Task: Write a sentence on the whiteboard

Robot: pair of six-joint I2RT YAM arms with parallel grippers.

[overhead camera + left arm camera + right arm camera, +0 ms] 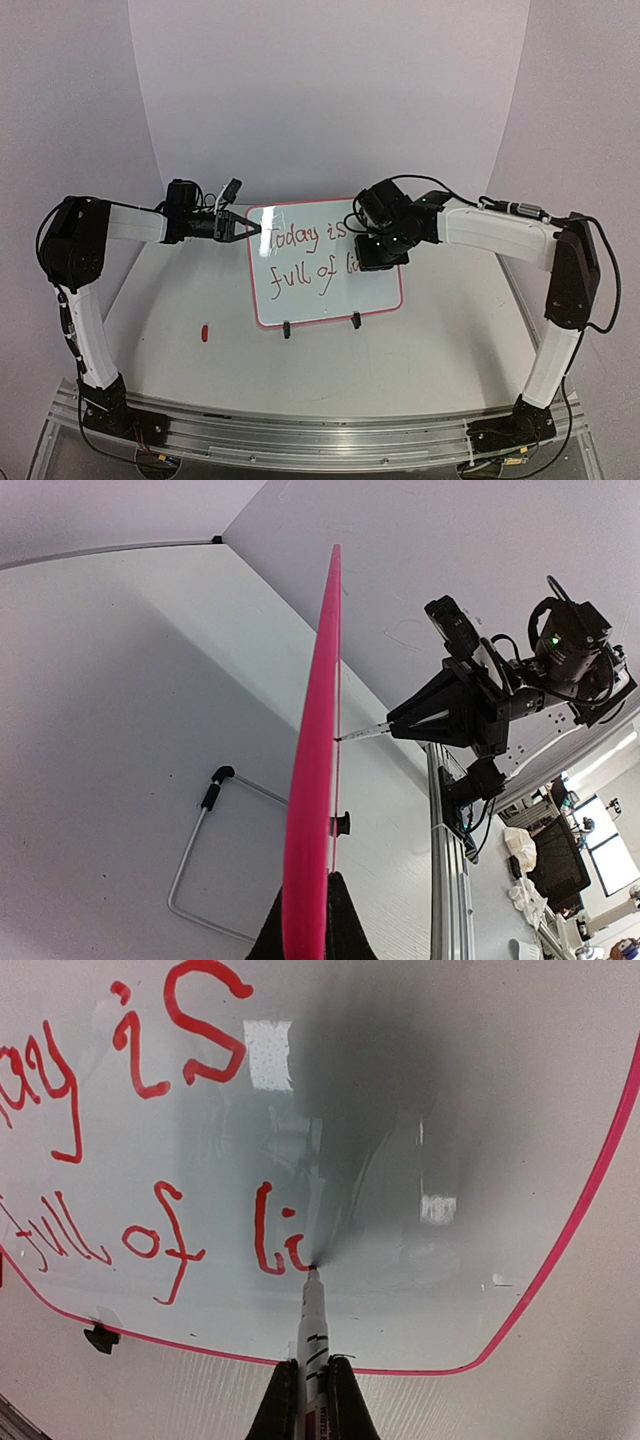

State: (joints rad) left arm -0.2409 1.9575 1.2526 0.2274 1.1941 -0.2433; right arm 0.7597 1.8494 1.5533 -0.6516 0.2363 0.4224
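Right wrist view is showing the sentence [262, 1230] breaking off at "li" on its second line, beneath "Today is", so I am judging the last word as only just begun. The lettering is sitting on the left and middle of the whiteboard [420, 1090], leaving bare gloss to the right for the remaining letters. The marker [312, 1325] is touching its tip to the board right beside the "i", pointing almost straight at the surface, which I am taking as the way to get a clean red stroke. The right tool [308, 1375] is pinching the marker's barrel low down, fingers pressed tight on either side, likely so the pen is not twisting under pressure.

Further out, the left tool [243, 228] is clamping the board's left edge; from its own wrist camera the pink frame is running straight down between its fingers. I am reading that grip as a brace against the marker's push. The board is leaning back at a slant at the middle of the table [430, 365], resting on its two black clip feet [287, 330]. A small red piece [204, 332], perhaps the cap, is lying well apart to the left.
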